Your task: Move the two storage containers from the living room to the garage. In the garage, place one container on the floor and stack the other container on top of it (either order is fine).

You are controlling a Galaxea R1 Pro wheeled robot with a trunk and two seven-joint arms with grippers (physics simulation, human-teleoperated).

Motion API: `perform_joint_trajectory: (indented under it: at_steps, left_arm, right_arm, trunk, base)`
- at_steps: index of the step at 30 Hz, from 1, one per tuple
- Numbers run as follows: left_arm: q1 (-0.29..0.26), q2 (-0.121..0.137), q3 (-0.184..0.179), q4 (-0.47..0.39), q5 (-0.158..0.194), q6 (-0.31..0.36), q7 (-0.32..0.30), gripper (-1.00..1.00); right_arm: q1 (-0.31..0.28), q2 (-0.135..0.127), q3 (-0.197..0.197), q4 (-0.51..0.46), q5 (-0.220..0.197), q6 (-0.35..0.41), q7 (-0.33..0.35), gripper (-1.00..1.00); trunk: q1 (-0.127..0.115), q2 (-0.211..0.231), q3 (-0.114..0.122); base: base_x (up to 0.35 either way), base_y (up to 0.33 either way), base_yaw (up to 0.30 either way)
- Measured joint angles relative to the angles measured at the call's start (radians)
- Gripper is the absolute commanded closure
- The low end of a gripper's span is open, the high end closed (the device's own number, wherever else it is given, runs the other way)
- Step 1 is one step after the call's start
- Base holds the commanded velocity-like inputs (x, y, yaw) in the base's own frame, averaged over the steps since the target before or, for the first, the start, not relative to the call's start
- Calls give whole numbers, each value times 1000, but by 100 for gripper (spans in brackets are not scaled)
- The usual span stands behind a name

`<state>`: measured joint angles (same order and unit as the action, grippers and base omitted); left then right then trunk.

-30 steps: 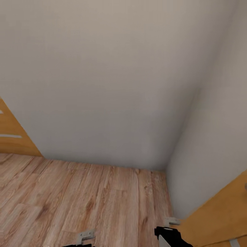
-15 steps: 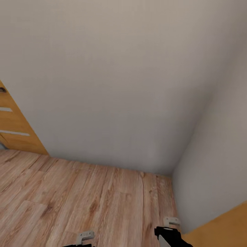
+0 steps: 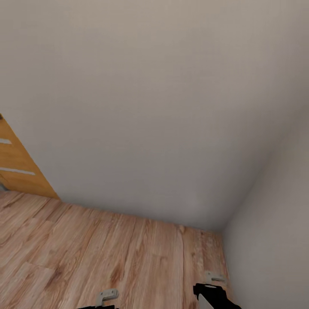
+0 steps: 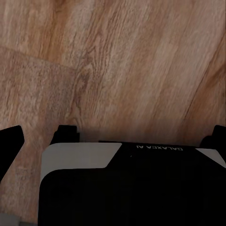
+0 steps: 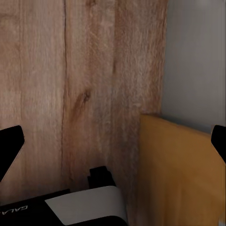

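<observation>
Facing a plain grey-white wall corner (image 3: 223, 229), the head view has light wood plank flooring (image 3: 107, 244) across its lower half. An orange wooden door panel (image 3: 15, 171) sits at the left edge. Both grippers' fingertips stand wide apart, empty.

Both grippers, left (image 3: 105, 296) and right (image 3: 213, 285), and the door (image 3: 17, 167) are cropped by the head view's edges

Your gripper housing (image 4: 132, 188) is black with a pale grey panel and white "GALAXEA" lettering; fingertips (image 4: 10, 141) are black.

Corner of plain grey-white walls (image 3: 150, 107), light wood plank floor (image 3: 86, 249), wood door (image 3: 17, 171) at left.
</observation>
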<state>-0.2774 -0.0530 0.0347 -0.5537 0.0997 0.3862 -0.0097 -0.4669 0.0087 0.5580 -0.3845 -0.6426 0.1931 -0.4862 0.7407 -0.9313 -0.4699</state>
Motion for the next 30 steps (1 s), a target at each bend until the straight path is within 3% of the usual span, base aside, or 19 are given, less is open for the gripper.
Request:
perform_joint_trajectory:
  at_steps: [25,30]
  left_arm:
    - [0,0,0,0,0,0,0,-100]
    - [0,0,0,0,0,0,0,-100]
  right_arm:
    - [0,0,0,0,0,0,0,-100]
    - [0,0,0,0,0,0,0,-100]
  trunk:
    - [0,0,0]
    - [0,0,0]
  base:
    - [16,0,260]
    - [198,35,224]
